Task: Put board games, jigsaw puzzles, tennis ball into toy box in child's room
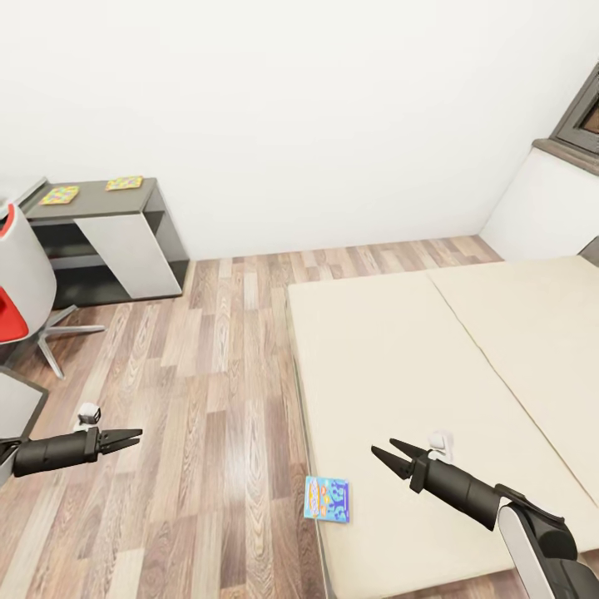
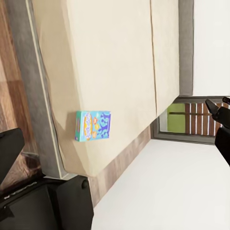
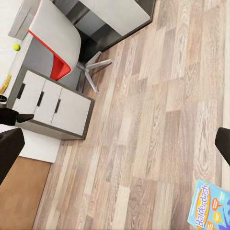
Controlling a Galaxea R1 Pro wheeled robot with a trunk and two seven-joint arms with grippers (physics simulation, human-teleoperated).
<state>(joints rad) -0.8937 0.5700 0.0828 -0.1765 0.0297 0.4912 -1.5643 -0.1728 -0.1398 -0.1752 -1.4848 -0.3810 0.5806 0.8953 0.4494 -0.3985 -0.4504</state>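
A blue board game (image 1: 326, 498) with bright print lies flat on the bed (image 1: 466, 366), at the near left edge of the beige mattress. It also shows in the left wrist view as board game (image 2: 93, 125) and in the right wrist view as board game (image 3: 211, 213). My right gripper (image 1: 389, 454) hovers open over the mattress, a little right of and beyond the game. Out over the wood floor, left of the bed, my left gripper (image 1: 125, 438) is open and empty. The tennis ball (image 3: 17, 47) rests on the pale table (image 3: 12, 62).
A dark cabinet (image 1: 108, 241) with white sides stands against the far wall, with two flat colourful printed items (image 1: 60, 195) on top. A white and red chair (image 1: 21, 283) sits at the left. The table's drawer unit (image 3: 52, 108) is beside it. A window (image 1: 582, 116) is at the right.
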